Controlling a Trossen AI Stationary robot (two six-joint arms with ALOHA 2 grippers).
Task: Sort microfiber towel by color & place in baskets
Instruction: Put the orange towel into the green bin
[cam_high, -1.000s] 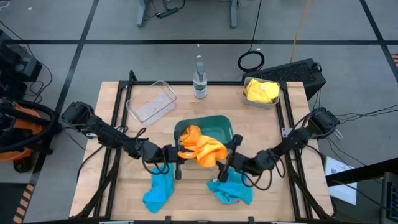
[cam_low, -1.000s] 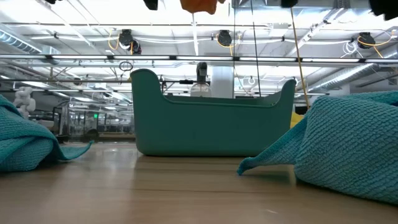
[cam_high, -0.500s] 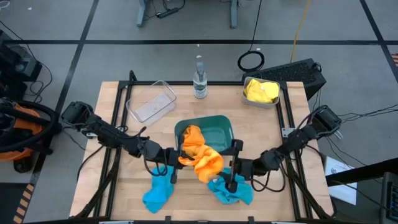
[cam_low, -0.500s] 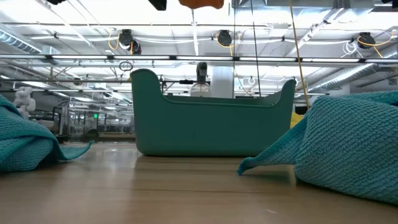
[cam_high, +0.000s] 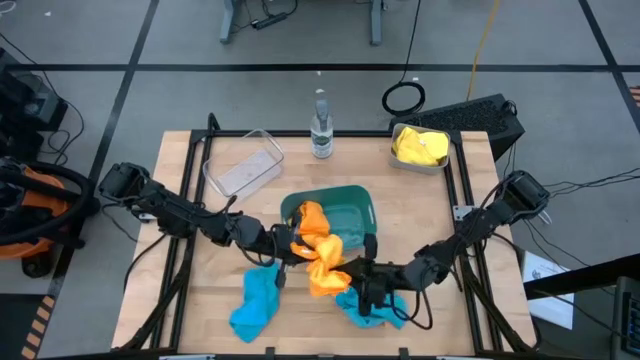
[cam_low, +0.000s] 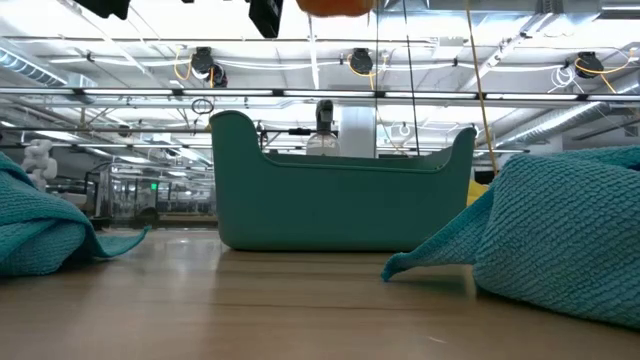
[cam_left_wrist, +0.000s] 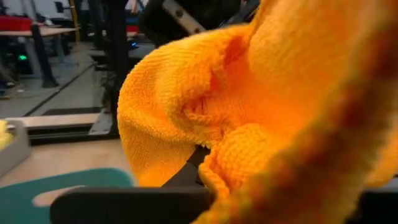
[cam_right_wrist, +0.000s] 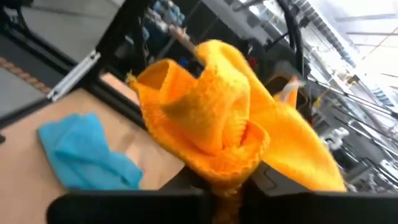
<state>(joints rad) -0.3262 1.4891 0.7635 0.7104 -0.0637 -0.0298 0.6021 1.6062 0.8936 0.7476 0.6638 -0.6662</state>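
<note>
Microfiber, orange towel (cam_high: 318, 250): soft, light, drapes freely; hangs above the tabletop at the teal basket's (cam_high: 350, 205) 6 o'clock rim. Left gripper (cam_high: 290, 243) and right gripper (cam_high: 345, 270) are each closed on a bunched fold. Grip gathered cloth, not loose edges.

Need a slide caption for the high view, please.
Both claws, left and right, grip an orange towel above the teal basket.
</note>
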